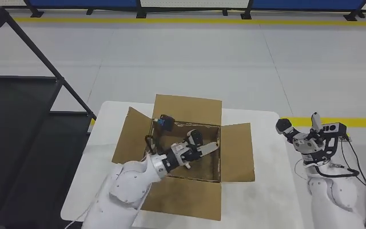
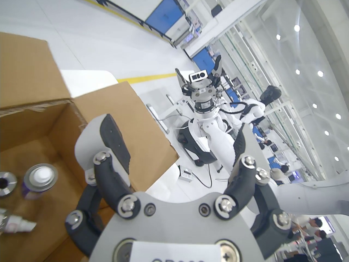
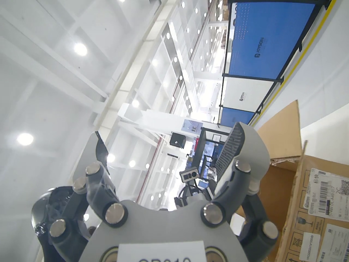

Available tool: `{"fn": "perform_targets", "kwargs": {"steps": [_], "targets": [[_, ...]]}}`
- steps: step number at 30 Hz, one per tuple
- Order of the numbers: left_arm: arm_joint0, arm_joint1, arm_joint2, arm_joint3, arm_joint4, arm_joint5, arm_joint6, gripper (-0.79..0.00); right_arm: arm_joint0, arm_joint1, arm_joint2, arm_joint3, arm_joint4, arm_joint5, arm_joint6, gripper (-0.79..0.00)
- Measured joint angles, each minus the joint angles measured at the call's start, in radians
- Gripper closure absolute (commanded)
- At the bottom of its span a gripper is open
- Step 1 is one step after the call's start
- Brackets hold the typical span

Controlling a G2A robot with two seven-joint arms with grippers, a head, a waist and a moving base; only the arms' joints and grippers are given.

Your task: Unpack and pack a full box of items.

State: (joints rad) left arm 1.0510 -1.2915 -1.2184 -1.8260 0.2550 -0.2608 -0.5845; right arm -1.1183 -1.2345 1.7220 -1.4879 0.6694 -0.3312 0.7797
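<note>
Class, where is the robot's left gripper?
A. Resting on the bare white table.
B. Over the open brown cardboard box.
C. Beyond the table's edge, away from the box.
B: the left gripper, fingers open and empty, is over the inside of the open brown cardboard box.

We see a pale grey floor point(image 1: 189, 63) crossed by a yellow line point(image 1: 189, 20) well beyond the left gripper point(image 1: 206, 142), blue and white partition panels point(image 3: 261, 39) behind that line, and round ceiling lights point(image 3: 80, 48) high above the right gripper point(image 3: 169, 137).
</note>
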Motion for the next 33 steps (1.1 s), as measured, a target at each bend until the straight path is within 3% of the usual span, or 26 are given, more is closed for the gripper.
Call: {"fn": "perform_targets", "kwargs": {"steps": [4,6,10,13,18,29,33], "targets": [[0.219,0.033,-0.242,-0.174,-0.038,-0.044,0.017,-0.785,0.013,-0.006,-0.115,-0.093,-0.164,-0.008,-0.029,-0.785],[0.308,0.041,-0.341,-0.219,-0.082,-0.078,0.034,-0.785,0.022,-0.009,-0.176,-0.12,-0.254,-0.009,-0.046,-0.785],[0.484,0.051,-0.554,-0.236,-0.195,-0.169,0.077,-0.785,0.064,-0.018,-0.317,-0.124,-0.496,-0.006,-0.093,-0.785],[0.579,0.053,-0.654,-0.206,-0.29,-0.235,0.092,-0.785,0.106,-0.027,-0.416,-0.089,-0.65,0.031,-0.124,-0.785],[0.65,0.057,-0.719,-0.134,-0.448,-0.325,0.046,-0.785,0.159,-0.04,-0.524,-0.034,-0.845,0.115,-0.218,-0.785],[0.648,0.058,-0.717,-0.135,-0.444,-0.322,0.047,-0.785,0.148,-0.04,-0.522,-0.045,-0.849,0.124,-0.266,-0.785],[0.635,0.06,-0.698,-0.15,-0.453,-0.285,0.04,-0.785,0.15,-0.039,-0.586,-0.087,-1.083,0.21,-0.305,-0.785]]}}
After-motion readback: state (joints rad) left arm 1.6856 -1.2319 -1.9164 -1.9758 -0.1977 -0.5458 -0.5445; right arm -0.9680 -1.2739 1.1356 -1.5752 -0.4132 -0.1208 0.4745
